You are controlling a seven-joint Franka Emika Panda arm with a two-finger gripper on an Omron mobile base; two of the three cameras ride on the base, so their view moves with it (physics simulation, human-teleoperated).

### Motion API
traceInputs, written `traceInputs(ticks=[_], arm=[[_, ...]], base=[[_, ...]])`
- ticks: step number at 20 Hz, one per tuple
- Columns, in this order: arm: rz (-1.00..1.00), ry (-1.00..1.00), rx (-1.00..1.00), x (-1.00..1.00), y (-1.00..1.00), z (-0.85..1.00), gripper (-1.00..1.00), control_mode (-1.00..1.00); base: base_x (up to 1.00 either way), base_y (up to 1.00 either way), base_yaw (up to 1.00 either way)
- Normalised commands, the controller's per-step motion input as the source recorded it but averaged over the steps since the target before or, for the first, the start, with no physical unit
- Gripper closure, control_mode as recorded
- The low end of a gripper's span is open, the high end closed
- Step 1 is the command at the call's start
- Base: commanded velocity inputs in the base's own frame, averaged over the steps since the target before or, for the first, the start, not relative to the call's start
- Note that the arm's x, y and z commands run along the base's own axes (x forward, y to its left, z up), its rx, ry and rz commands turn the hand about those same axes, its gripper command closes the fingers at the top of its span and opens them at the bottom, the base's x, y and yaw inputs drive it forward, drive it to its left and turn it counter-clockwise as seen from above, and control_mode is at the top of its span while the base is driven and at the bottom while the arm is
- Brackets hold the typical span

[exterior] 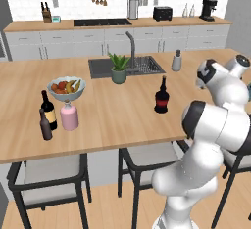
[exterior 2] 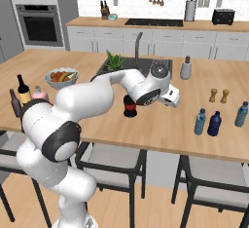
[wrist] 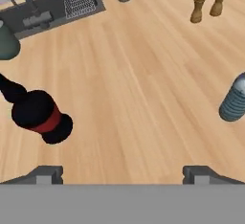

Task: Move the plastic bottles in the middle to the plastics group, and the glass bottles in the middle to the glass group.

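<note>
Glass bottle (wrist: 39, 117) stands upright on counter (wrist: 143, 98), left of gripper (wrist: 122, 173) in hand view, apart from it; jaws spread wide, holding nothing; glass group (exterior: 47, 115) far left.

A home kitchen: a long wooden island counter (exterior: 122, 120) with an inset dark sink (exterior: 126, 67), a built-in steel wall oven (exterior 2: 40, 25) far left, white cabinets (exterior: 88, 42) and a black toaster (exterior: 162, 12) along the far wall

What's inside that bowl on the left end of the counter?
The bowl holds a heap of fruit, orange, red and yellow pieces. The kinds are too small to tell, and whatever lies beneath the top pieces is hidden by the rim.
</note>
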Motion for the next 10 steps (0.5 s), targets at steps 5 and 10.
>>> traceInputs(ticks=[5, 10], arm=[[0.39, 0.1, 0.0, 0.0, 1.0, 0.04, -1.0, -1.0], [0.18, 0.04, -0.06, 0.09, 1.0, 0.0, -1.0, -1.0]], base=[[0.0, 0.0, 0.0], [0.0, 0.0, 0.0]])
